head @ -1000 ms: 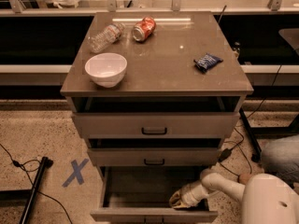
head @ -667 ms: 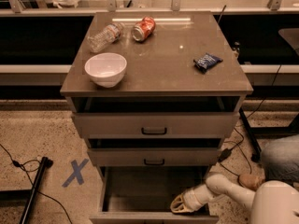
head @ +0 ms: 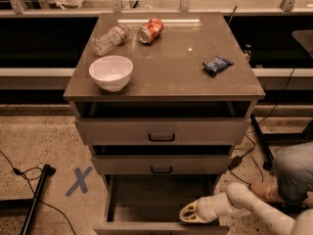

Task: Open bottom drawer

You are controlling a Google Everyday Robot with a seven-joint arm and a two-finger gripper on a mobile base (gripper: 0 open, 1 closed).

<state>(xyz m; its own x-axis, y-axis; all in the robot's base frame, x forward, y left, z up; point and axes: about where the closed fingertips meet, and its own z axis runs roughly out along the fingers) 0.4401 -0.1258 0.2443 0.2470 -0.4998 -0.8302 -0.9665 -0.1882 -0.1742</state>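
The bottom drawer [head: 157, 196] of the grey-brown cabinet stands pulled out toward me. Its empty inside shows, and its front panel [head: 146, 227] lies along the lower edge of the view. Its handle is hidden. My gripper [head: 194, 212], pale and on a white arm coming in from the lower right, sits low at the right part of the drawer's front edge, just inside the panel.
The top drawer [head: 161, 130] and middle drawer [head: 161, 164] are each out a little. On the cabinet top are a white bowl [head: 111, 72], a plastic bottle [head: 110, 39], a red can [head: 150, 30] and a blue snack bag [head: 217, 64]. A blue tape X [head: 78, 180] and a black pole [head: 35, 198] lie left. A person's leg [head: 293, 173] is at the right.
My gripper has risen, and the bottom drawer has come out a little further.
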